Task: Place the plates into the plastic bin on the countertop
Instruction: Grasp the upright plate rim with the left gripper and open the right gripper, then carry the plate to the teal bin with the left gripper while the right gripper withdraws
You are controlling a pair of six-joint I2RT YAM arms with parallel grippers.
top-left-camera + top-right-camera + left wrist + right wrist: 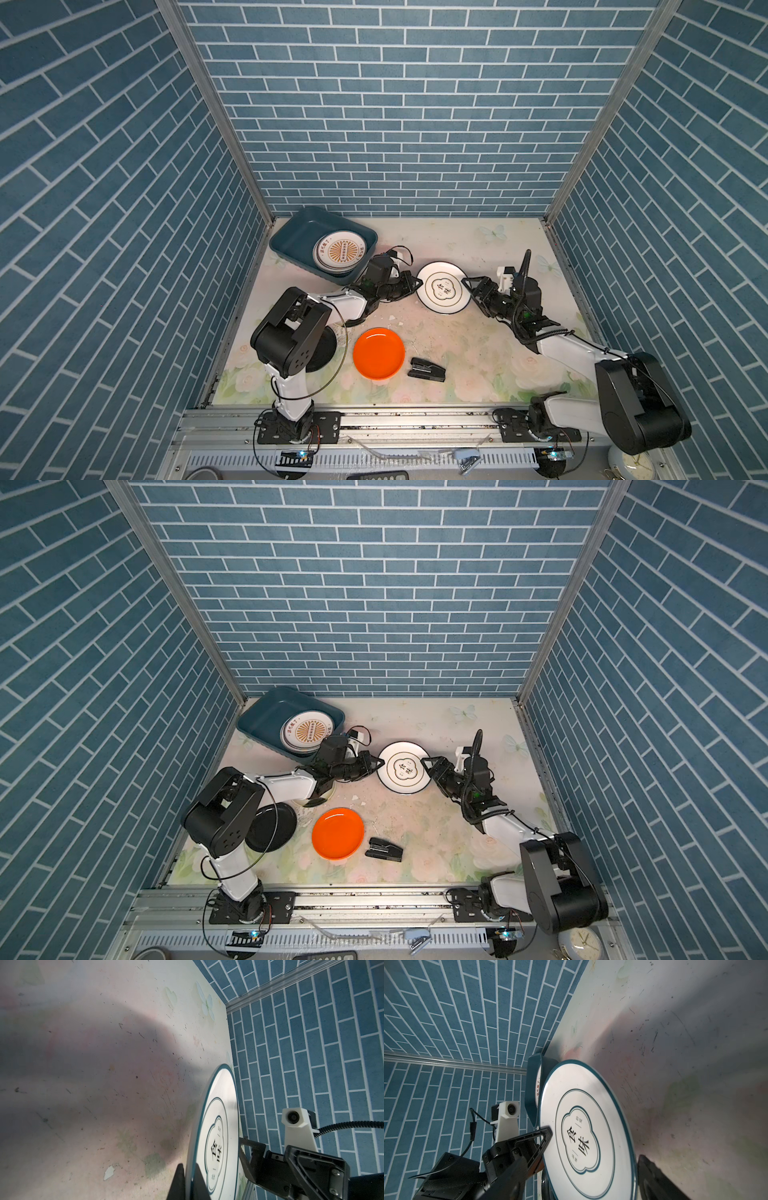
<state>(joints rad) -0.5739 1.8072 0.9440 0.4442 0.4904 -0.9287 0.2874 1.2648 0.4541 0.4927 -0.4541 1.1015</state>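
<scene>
The teal-rimmed plate [443, 288] sits mid-countertop [457, 345] between both arms, just right of the plastic bin [291, 239], which already holds a stack of plates [338, 254]. The left gripper [417, 285] is clamped on its bin-side rim. The right gripper [468, 288] stands wide, jaws astride the opposite edge, seemingly not touching, though that is hard to judge. The right arm should back straight off, then the left should carry the plate level over the bin wall and lower it gently onto the stack
</scene>
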